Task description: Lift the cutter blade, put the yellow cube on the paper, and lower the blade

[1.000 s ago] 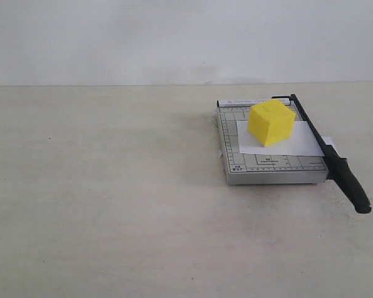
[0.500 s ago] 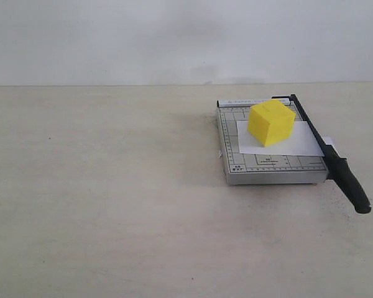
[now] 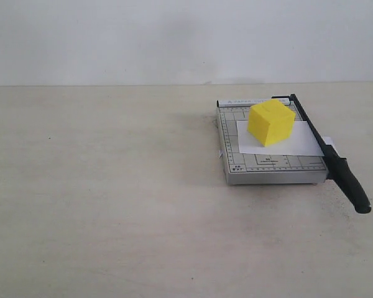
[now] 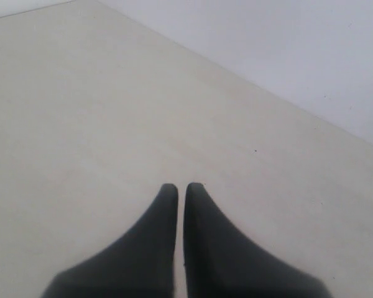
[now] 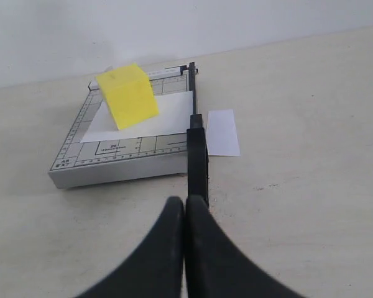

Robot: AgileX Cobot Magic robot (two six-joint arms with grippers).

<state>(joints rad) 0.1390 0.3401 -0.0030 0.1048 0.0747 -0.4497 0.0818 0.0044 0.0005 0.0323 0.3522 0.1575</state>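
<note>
From my station the table [image 3: 112, 198] is mostly bare, and all the work sits toward its right side. The grey cutter base [image 3: 267, 169] lies flat there. The cutter blade [image 3: 331, 155] is down along the base's right edge, not raised, with its thick handle overhanging the near end above the table top. The paper [image 3: 301, 141] is spread across the gridded bed and reaches right up to the blade line. The yellow cube [image 3: 271, 123] sits squarely on the paper, toward its far left part and well clear of the blade. In the right wrist view a narrow white strip [image 5: 222, 132] lies on the table just beside the blade, on the side away from the base. I take it for an offcut, which would mean the blade came all the way down through the sheet. The right gripper [image 5: 184, 200] has its jaws pressed together with nothing between them. It points at the handle's end, and since no arm shows in the exterior view, I judge it is well off the lever and not resting on it. The left gripper [image 4: 176, 186] is likewise closed and empty, hanging over plain table with none of the task's things in its view. As I read it, all three steps look done: cube placed on the sheet, blade lowered. Nothing seems left for me beyond keeping both arms parked away from the cutter.
</note>
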